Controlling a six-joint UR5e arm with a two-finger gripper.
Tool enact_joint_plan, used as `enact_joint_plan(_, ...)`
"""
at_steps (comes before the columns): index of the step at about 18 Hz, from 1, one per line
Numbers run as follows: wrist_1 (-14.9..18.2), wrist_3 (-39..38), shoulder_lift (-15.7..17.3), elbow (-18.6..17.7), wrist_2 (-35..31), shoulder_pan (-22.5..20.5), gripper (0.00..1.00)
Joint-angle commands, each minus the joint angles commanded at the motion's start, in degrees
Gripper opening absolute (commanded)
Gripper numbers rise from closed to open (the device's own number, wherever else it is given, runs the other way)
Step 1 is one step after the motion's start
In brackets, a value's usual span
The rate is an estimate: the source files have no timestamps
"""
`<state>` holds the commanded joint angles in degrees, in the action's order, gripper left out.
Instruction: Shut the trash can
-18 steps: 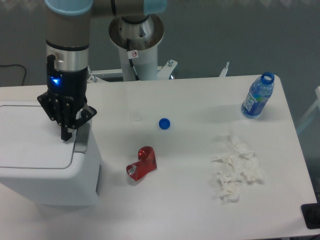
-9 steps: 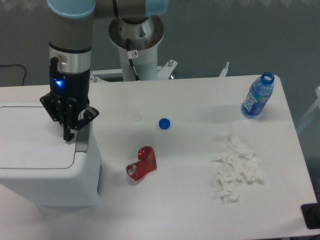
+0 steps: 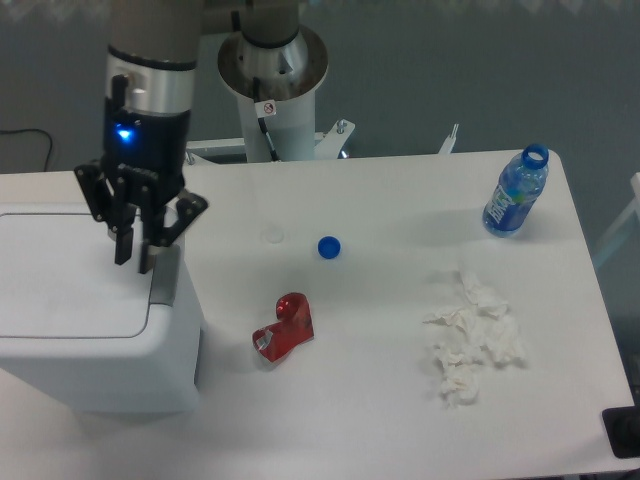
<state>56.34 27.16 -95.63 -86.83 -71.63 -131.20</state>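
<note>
The trash can (image 3: 90, 340) is a large white boxy bin at the left of the table. Its flat lid (image 3: 60, 275) lies down on the body, and the grey latch tab (image 3: 165, 278) shows at the lid's right edge. My gripper (image 3: 134, 252) hangs just above the lid's right rear part, close to the tab. Its two dark fingers are slightly apart with nothing between them, so it is open.
A crushed red can (image 3: 285, 327) lies right of the bin. A blue bottle cap (image 3: 328, 246) sits mid-table, crumpled white tissues (image 3: 472, 340) lie to the right, and an uncapped blue water bottle (image 3: 514, 193) stands at the far right. The robot base (image 3: 272, 75) rises at the back.
The gripper has risen a little off the lid and its fingers have parted from shut to slightly open. The lid stays flat.
</note>
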Motion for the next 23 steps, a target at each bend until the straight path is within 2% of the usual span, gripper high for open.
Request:
enact_joint_plan(2,0.5,1.1,0.2,-0.9,-0.4,-4.0,1.0)
enact_joint_plan(4,1.8,5.6,0.1,-2.1,-2.9,-7.6,1.0)
enact_joint_plan(7,2.9,14.0,-0.3,-4.3,-9.5,-11.3,1.0)
enact_joint_plan(10,3.7,17.1,-0.8,-6.2,-11.4,-15.5,1.0)
enact_joint_plan(14,9.2,24.9,-4.4,-5.6,-12.7,-20.3,1.0)
enact_joint_plan(19,9.1,37.1,-8.5,-5.5,-15.7,-24.3,1.0)
enact_joint_plan(20,9.8,39.1,-8.8,-5.4,-15.7,-26.0,1.0)
enact_joint_plan(22,9.8,48.1,-9.5,-5.5,-15.7,-30.0,1.0)
enact_joint_plan(23,9.6,50.6,-10.0,-5.4,-15.6,-30.7,1.0)
